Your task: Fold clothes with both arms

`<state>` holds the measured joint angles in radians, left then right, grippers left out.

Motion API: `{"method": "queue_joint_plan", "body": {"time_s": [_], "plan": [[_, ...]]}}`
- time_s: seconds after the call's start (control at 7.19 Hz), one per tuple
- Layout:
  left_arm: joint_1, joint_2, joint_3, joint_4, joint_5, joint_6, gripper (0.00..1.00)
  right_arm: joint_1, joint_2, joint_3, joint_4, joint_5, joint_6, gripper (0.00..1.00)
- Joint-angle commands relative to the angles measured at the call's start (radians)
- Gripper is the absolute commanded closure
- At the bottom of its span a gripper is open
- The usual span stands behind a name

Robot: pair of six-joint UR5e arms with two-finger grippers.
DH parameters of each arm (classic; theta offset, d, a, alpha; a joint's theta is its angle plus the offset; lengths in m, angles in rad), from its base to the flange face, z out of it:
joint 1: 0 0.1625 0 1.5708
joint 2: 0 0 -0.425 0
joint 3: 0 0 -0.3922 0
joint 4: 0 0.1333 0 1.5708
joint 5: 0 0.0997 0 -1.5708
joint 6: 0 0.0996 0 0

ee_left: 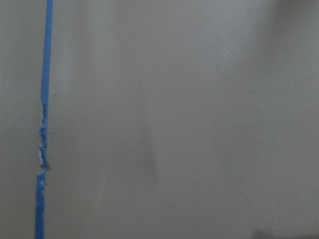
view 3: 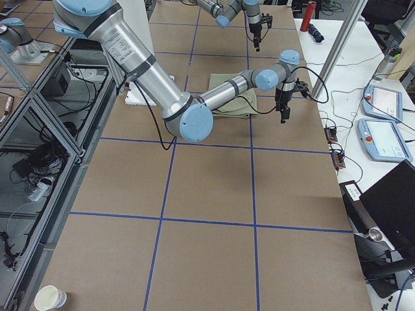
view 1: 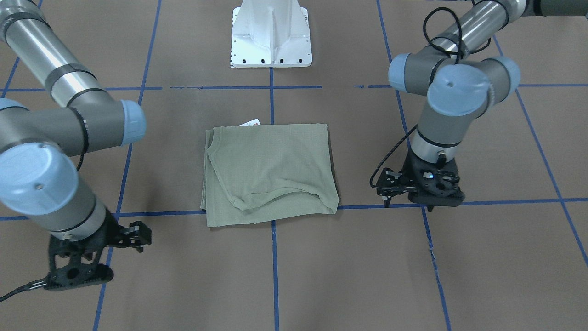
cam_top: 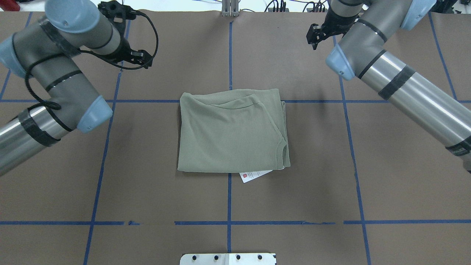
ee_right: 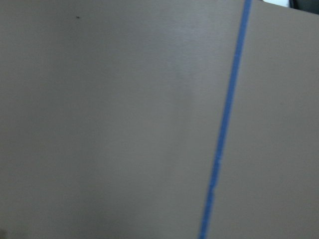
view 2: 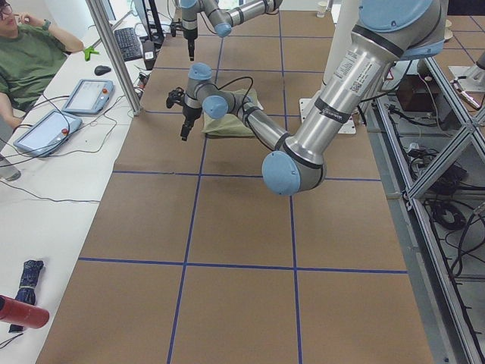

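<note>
The clothes are one sage-green shirt (view 1: 271,170) (cam_top: 232,132), folded into a rough rectangle at the table's middle. Its ribbed collar shows at one corner, and a white tag (cam_top: 254,176) sticks out from the edge nearest the robot. My left gripper (view 1: 429,202) (cam_top: 141,59) points down over bare table, a short way to the left of the shirt. My right gripper (view 1: 80,271) (cam_top: 314,36) hangs over bare table beyond the shirt's other side. Neither holds any cloth. Both grippers are open. Both wrist views show only brown table and blue tape.
The white pedestal base (view 1: 271,37) stands at the robot's edge of the table. Blue tape lines grid the brown surface. A seated person (view 2: 30,61) and control tablets (view 2: 45,129) are beside the far long edge. A paper cup (view 3: 50,298) stands on the table near its right end.
</note>
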<state>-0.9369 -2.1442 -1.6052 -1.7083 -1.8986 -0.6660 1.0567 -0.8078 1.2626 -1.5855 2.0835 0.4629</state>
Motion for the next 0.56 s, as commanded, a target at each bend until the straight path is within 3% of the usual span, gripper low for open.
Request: {"method": "queue_joint_plan", "body": {"time_s": [0.0,0.28,0.42], "plan": [[-0.199,0.082,-0.132,0.204,-0.028,0.399,0.0,0.197,-0.144,0.078,-0.122,0.079,-0.428,0.0],[-0.426,0.247,-0.15,0.205,-0.176,0.707,0.0,0.317,-0.352,0.244,-0.16,0.105,-0.577,0.0],[-0.48,0.303,-0.162,0.207,-0.203,0.738,0.0,0.351,-0.435,0.333,-0.209,0.107,-0.585,0.0]]}}
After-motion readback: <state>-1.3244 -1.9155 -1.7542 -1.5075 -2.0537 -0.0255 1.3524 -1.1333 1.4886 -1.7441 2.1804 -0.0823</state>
